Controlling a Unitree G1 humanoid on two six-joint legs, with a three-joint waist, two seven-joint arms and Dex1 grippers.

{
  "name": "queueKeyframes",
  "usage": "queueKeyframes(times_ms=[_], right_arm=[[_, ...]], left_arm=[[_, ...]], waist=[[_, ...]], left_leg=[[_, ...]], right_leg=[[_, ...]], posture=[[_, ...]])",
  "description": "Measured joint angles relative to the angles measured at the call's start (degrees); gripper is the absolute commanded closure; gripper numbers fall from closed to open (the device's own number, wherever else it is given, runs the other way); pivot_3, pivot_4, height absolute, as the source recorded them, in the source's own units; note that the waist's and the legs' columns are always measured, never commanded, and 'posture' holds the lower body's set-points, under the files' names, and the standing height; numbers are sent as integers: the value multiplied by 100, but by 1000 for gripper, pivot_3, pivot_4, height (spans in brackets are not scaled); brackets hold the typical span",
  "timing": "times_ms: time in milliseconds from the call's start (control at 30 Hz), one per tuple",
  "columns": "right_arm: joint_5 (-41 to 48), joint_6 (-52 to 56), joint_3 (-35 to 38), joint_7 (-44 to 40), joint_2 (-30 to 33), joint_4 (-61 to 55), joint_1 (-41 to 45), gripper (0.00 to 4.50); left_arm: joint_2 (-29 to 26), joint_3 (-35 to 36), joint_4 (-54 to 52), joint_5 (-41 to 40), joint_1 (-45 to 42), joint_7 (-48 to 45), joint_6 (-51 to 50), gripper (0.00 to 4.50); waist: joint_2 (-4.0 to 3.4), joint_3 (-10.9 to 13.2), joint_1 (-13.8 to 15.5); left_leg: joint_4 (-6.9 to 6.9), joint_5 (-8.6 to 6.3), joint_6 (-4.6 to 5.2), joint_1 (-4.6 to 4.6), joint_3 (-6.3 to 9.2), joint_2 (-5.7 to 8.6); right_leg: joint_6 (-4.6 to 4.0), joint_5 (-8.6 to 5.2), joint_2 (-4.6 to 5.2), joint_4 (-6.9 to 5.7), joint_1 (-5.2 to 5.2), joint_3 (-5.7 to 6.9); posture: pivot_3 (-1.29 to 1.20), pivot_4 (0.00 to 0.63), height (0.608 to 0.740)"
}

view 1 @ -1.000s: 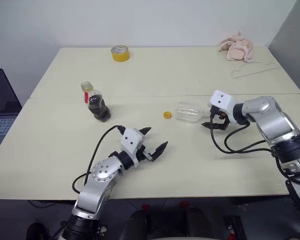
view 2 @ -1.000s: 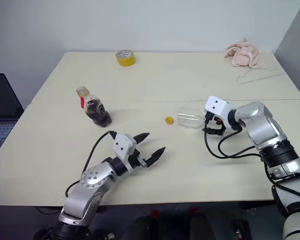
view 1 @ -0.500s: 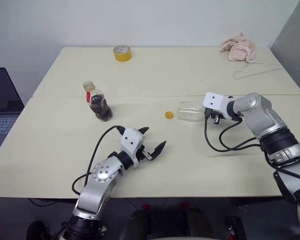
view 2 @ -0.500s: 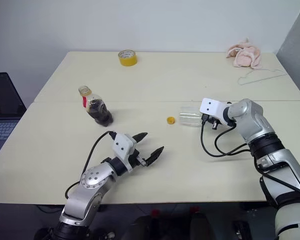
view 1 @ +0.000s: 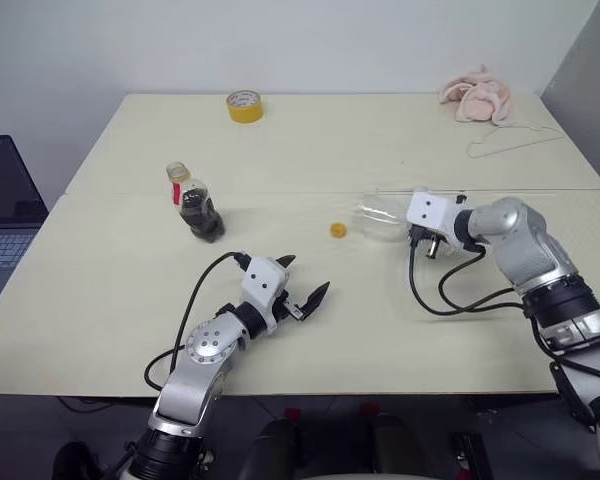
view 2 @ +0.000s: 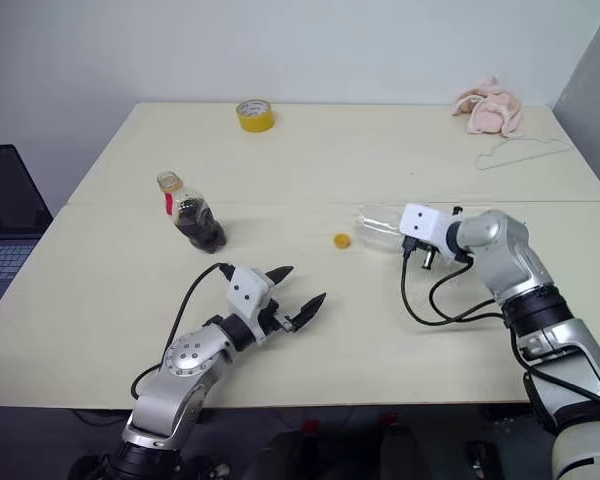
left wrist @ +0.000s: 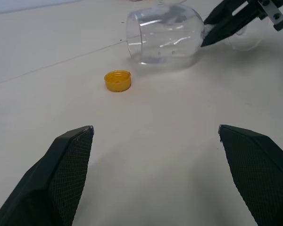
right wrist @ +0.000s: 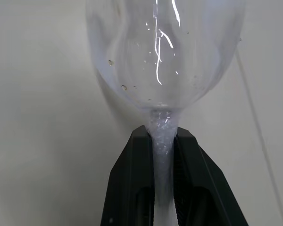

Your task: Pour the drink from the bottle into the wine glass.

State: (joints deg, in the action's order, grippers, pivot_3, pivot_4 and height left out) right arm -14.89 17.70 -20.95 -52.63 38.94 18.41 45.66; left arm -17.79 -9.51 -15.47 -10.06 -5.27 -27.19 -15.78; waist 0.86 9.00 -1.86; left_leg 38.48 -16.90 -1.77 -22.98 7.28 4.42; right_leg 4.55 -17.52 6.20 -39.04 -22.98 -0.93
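Office or lab (plain tables [view 1: 400,140], laptop [view 1: 5,215]).

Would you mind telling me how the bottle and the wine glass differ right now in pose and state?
The bottle stands upright, while the wine glass lies on its side. The bottle holds dark drink; the wine glass looks empty. The bottle stands free, whereas the right gripper is shut on the wine glass's stem. Both are clear and on the table.

I see wine glass [view 1: 382,220] lying on its side mid-table — my right gripper [view 1: 427,240] at its stem end. Yellow cap [view 1: 337,230] just beside rim. Bottle [view 1: 194,203] upright, far left. Left gripper [view 1: 302,288] spread wide, nothing in it.
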Motion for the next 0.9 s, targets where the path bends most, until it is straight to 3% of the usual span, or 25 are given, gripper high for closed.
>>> queueKeyframes(times_ms=[133,467,767,900], right_arm=[[-14,15,-7,-99,1,-18,-13,4290],[-124,-246,-154,-656,14,128,313,909],[94,-518,-155,-1812,264,169,791,909],[-260,-542,-310,-2153,670,162,1174,909]], left_arm=[[-1,10,10,1,-11,0,0,0],[14,22,14,25,-11,29,0,0],[139,21,21,130,21,153,22,0],[144,21,21,136,97,158,23,0]], waist=[[0,0,1],[0,0,-1],[0,0,4],[-1,1,9]], left_leg=[[0,0,0,0,2,0],[0,0,0,0,0,0],[4,0,0,0,4,0],[3,0,0,0,5,2]], right_leg=[[0,0,0,0,1,2],[0,0,-1,1,-1,1],[0,0,0,3,4,4],[0,0,1,4,4,4]], posture=[[0,150,740],[0,150,740],[0,150,740],[0,150,740]])
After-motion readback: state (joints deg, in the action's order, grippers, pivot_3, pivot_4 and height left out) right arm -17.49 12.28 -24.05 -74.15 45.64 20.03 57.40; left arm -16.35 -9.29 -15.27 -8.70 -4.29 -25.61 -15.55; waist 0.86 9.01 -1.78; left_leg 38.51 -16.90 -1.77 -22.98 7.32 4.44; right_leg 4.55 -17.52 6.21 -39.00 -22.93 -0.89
